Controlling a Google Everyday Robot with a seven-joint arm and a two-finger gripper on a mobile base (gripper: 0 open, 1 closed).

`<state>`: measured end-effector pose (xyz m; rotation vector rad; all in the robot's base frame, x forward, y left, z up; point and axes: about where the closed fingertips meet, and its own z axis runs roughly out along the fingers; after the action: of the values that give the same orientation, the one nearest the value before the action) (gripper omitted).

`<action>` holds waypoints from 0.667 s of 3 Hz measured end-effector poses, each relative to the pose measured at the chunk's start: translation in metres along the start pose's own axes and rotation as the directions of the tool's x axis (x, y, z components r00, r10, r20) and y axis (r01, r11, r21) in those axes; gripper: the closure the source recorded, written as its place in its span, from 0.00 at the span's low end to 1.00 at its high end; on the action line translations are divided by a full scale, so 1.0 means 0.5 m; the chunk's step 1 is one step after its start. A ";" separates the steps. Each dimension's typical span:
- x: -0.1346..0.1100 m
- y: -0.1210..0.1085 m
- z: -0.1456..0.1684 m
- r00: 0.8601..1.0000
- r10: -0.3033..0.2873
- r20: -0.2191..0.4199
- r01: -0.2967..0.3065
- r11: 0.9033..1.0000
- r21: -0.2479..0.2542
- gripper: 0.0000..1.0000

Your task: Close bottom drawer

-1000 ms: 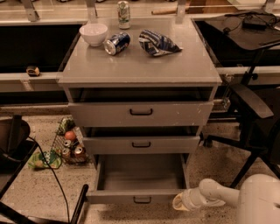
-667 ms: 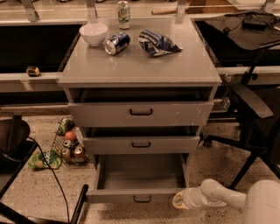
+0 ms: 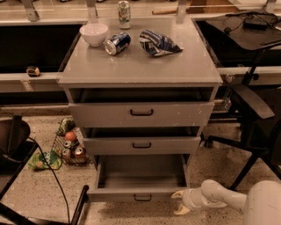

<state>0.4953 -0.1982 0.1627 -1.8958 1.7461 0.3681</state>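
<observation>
The bottom drawer (image 3: 139,194) of the grey cabinet (image 3: 140,70) is pulled far out, showing its empty inside, with a small black handle (image 3: 142,198) on its shallow front. My gripper (image 3: 179,201) is at the drawer front's right end, just beside its corner, with the white arm (image 3: 228,200) reaching in from the lower right. Its two cream fingers (image 3: 177,194) are spread apart and hold nothing. The middle drawer (image 3: 141,145) and top drawer (image 3: 141,114) stand slightly out.
On the cabinet top sit a white bowl (image 3: 94,34), a tipped blue can (image 3: 117,43), an upright can (image 3: 124,9) and a crumpled chip bag (image 3: 158,43). A wire basket of cans (image 3: 68,147) stands on the floor left. Black chairs are at right (image 3: 257,114) and lower left (image 3: 13,145).
The arm and gripper have shifted very slightly left toward the drawer's right front corner. The drawer stands slightly less far out than before.
</observation>
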 end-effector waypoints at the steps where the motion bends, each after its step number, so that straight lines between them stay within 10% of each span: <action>1: 0.000 0.000 0.000 1.000 0.000 0.000 0.000 1.000 0.000 0.00; 2: 0.000 0.000 0.000 1.000 0.000 0.000 0.000 1.000 0.000 0.00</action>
<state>0.4953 -0.1981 0.1626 -1.8959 1.7459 0.3683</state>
